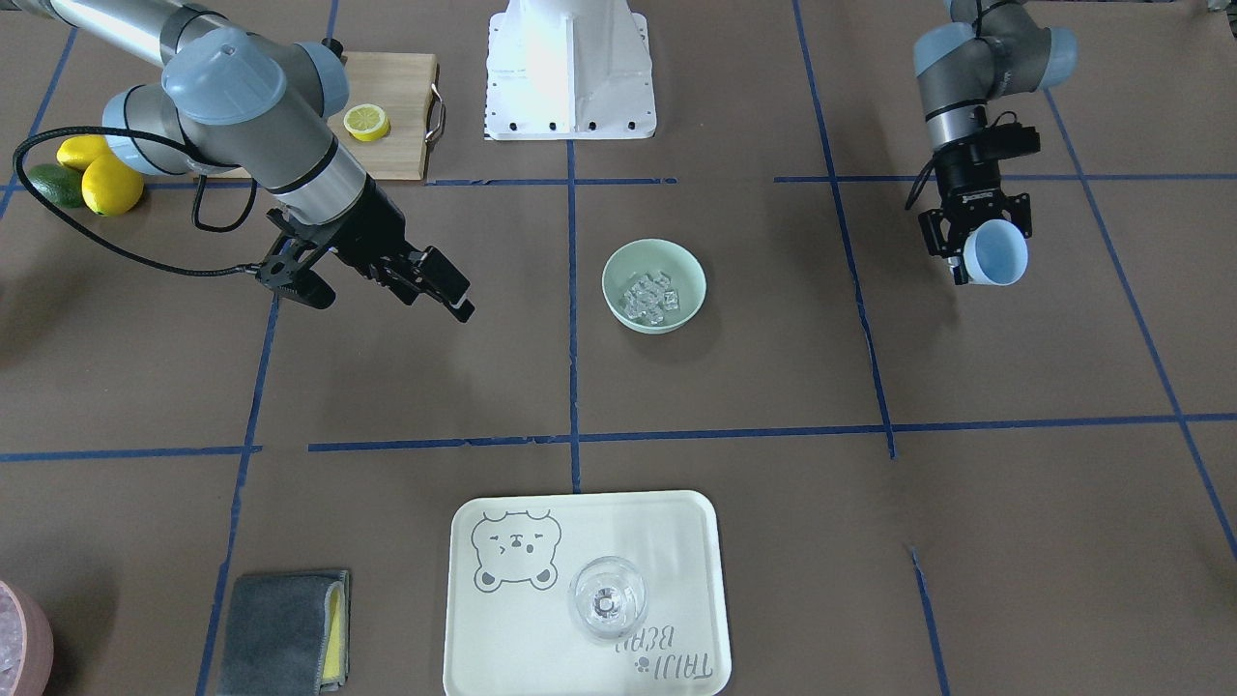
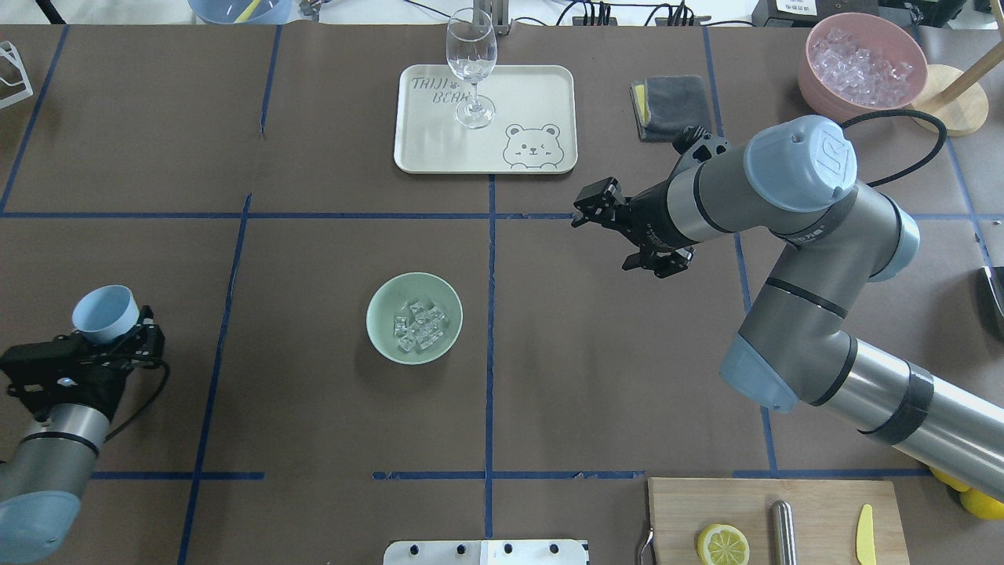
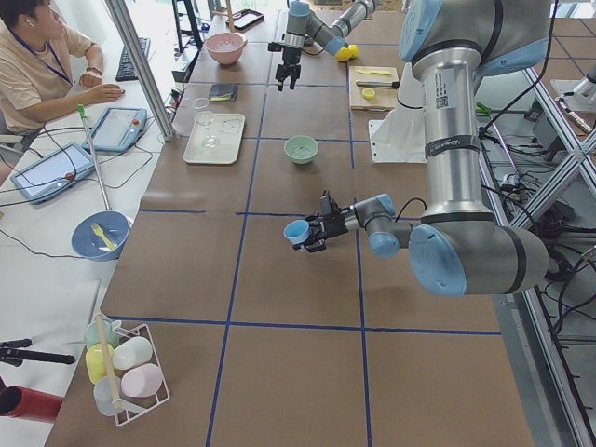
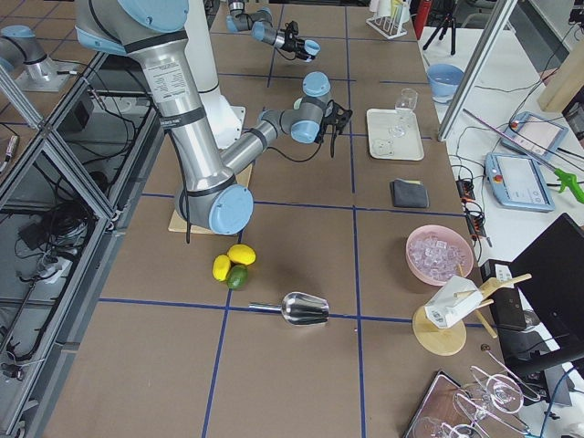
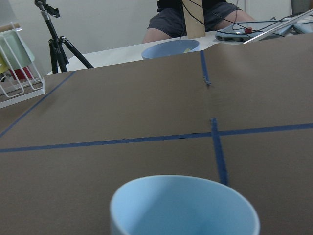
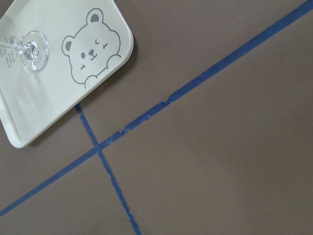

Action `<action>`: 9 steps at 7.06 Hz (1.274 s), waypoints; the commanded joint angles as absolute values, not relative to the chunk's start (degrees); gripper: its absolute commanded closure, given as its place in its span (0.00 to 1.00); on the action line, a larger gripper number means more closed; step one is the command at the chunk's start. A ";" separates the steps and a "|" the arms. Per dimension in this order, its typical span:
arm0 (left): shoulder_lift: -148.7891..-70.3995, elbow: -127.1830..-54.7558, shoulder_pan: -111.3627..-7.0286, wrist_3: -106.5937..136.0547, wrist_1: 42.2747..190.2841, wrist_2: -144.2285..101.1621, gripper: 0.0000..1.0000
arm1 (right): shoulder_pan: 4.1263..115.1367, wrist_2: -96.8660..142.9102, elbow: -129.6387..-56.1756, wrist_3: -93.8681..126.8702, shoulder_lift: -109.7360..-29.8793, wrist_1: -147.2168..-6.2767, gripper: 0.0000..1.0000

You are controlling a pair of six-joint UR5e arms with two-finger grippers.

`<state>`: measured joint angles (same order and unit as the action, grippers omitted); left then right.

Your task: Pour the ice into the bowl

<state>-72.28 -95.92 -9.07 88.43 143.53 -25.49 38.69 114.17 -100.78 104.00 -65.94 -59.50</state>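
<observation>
The mint-green bowl (image 2: 378,308) stands near the table's middle and also shows in the front view (image 1: 618,263). The ice (image 2: 420,323), several small clear cubes, lies inside it (image 1: 652,295). My left gripper (image 2: 118,336) is far to the bowl's left, shut on a pale blue cup (image 2: 104,312) held above the table. The cup (image 5: 183,205) looks empty in the left wrist view. My right gripper (image 2: 590,207) hovers right of the bowl and beyond it, near the tray's corner; it looks open and holds nothing.
A cream tray (image 2: 541,86) with a wine glass (image 2: 471,71) stands at the far side. A pink container (image 2: 816,74) of ice and a grey cloth (image 2: 673,106) are far right. A cutting board (image 2: 816,502) with a lemon half (image 2: 722,543) is near right.
</observation>
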 commanded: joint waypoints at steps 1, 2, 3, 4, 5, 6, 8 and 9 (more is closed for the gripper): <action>-71.98 -88.42 -8.96 84.73 154.67 -17.23 1.00 | 37.27 111.98 -100.99 104.33 -65.74 -59.50 0.00; -74.24 -88.42 -8.70 84.73 154.95 -17.05 1.00 | 37.27 111.97 -101.16 104.33 -65.74 -59.50 0.00; -78.10 -86.07 -8.61 84.64 154.26 -15.57 1.00 | 37.09 111.89 -101.08 104.33 -65.74 -59.50 0.00; -79.35 -82.83 -8.61 84.64 154.51 -15.56 1.00 | 37.00 111.88 -101.16 104.33 -65.74 -59.50 0.00; -79.10 -81.14 -8.61 84.64 154.77 -15.64 1.00 | 36.91 111.88 -101.08 104.33 -65.74 -59.50 0.00; -78.49 -80.95 -8.70 84.55 154.78 -15.73 1.00 | 36.91 111.88 -101.07 104.41 -65.66 -59.50 0.00; -78.22 -80.86 -8.53 84.99 154.78 -16.26 0.85 | 36.91 111.88 -101.16 104.41 -65.57 -59.50 0.00; -78.22 -80.86 -8.44 85.34 155.04 -18.17 0.76 | 36.91 111.88 -101.16 104.50 -65.48 -59.50 0.00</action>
<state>-78.26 -80.90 -8.53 84.97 154.84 -16.69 36.92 111.88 -101.12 104.44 -65.55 -59.50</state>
